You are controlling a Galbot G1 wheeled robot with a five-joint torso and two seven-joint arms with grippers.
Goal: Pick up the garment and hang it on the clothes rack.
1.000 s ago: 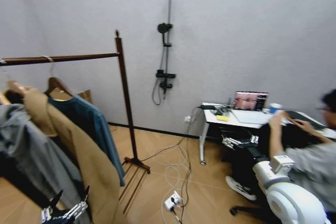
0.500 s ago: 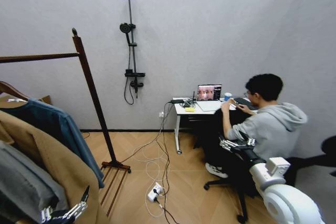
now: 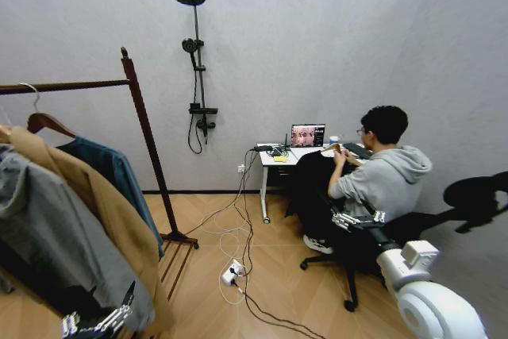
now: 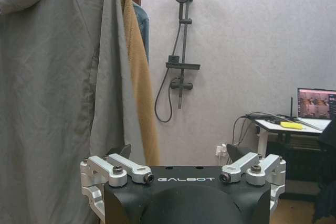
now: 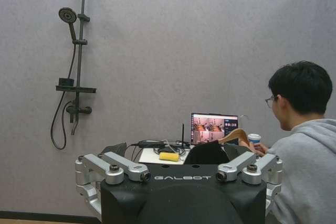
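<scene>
Head view: clothes rack [image 3: 144, 134] occupies the left of the frame, top bar running in from the left edge to the knobbed post, base foot on the wood floor at lower centre-left. The garment [image 3: 117, 174], teal, hangs from the bar on a wooden hanger [image 3: 46, 122], partly covered by a tan coat [image 3: 99, 208] and a grey hoodie [image 3: 48, 244] in front of it.

Left gripper [image 3: 97, 325] sits at the bottom left edge of the frame, just in front of the grey hoodie; fingers spread, nothing between them. Left wrist view confirms: left gripper [image 4: 179, 155] spread wide and empty, hoodie and coat filling the upper left.

Right gripper [image 3: 359, 218] is at right of centre, arm extended from the lower right corner, apart from the rack. Right wrist view shows its fingers spread, empty, facing a desk [image 5: 157, 157] with a laptop [image 5: 213, 128].
</scene>
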